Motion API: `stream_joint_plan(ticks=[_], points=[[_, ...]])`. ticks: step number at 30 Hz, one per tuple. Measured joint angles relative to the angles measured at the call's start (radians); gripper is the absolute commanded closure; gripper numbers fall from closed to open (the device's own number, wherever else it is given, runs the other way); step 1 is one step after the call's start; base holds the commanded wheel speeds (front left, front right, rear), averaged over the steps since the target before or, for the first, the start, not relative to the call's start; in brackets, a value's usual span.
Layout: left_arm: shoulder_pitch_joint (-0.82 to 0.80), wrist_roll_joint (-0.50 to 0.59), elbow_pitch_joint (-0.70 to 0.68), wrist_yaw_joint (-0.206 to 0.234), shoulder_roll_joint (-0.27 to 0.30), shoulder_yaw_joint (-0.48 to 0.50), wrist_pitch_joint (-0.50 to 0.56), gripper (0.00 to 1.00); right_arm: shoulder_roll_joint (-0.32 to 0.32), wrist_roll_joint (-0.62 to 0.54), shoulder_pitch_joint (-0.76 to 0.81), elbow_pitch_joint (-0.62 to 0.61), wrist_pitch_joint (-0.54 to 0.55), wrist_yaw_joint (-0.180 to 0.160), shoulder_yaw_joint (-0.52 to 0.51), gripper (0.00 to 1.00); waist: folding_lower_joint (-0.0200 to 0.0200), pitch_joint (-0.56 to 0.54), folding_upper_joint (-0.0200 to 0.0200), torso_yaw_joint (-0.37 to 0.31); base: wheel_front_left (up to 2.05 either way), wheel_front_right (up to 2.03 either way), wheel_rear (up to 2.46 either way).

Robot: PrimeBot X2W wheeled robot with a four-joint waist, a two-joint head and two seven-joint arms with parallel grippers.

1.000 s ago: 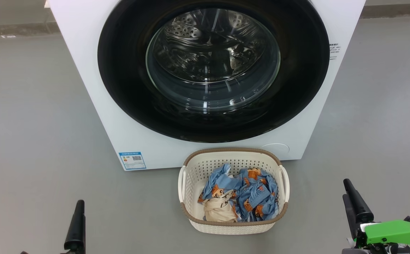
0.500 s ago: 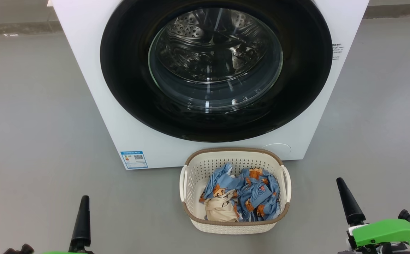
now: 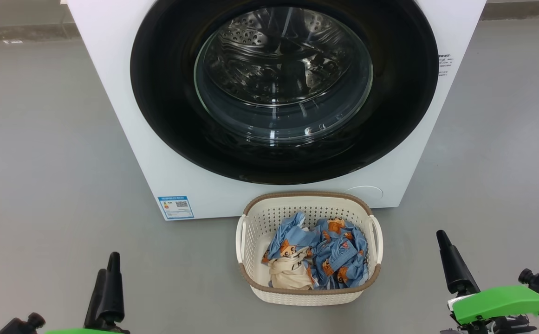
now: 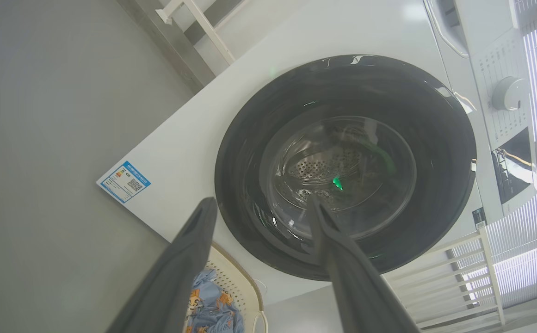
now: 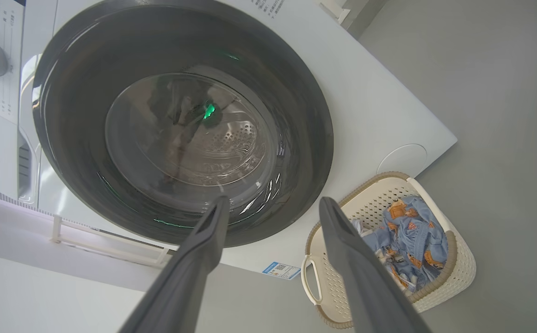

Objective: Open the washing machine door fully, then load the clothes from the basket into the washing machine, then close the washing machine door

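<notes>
The washing machine (image 3: 120,116) is a white box straight ahead, and its round black washing machine door (image 3: 283,88) lies shut against the front. The steel drum shows through the glass. The cream basket (image 3: 306,297) stands on the floor in front of it. It holds the clothes (image 3: 332,250), blue with orange bears, and a cream cloth (image 3: 290,276). My left gripper (image 3: 107,264) hovers at the lower left, open and empty, well left of the basket. In the left wrist view the left gripper (image 4: 261,201) points at the door. My right gripper (image 3: 443,239) is open at the lower right. The right gripper (image 5: 274,200) faces the door's lower edge.
Grey floor surrounds the machine on both sides. A blue label sticker (image 3: 175,207) marks its lower left corner and a round cover (image 3: 364,191) sits low on the right. The control dial (image 4: 506,92) is on the panel above the door. A white rail (image 4: 458,273) runs beside the machine.
Both grippers have risen a little into the head view, the right one drifting left. The whole picture has shifted slightly with the camera. Door and basket stay put.
</notes>
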Motion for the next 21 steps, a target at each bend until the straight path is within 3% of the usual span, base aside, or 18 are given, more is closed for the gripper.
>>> stream_joint_plan(ticks=[21], points=[[0.0,0.277,-0.006,-0.009,0.004,-0.02,-0.053,0.0,0.007,-0.231,-0.012,0.003,-0.035,0.0,-0.008,0.0,0.0,0.0,0.0,0.007,0.0,0.0,0.0]])
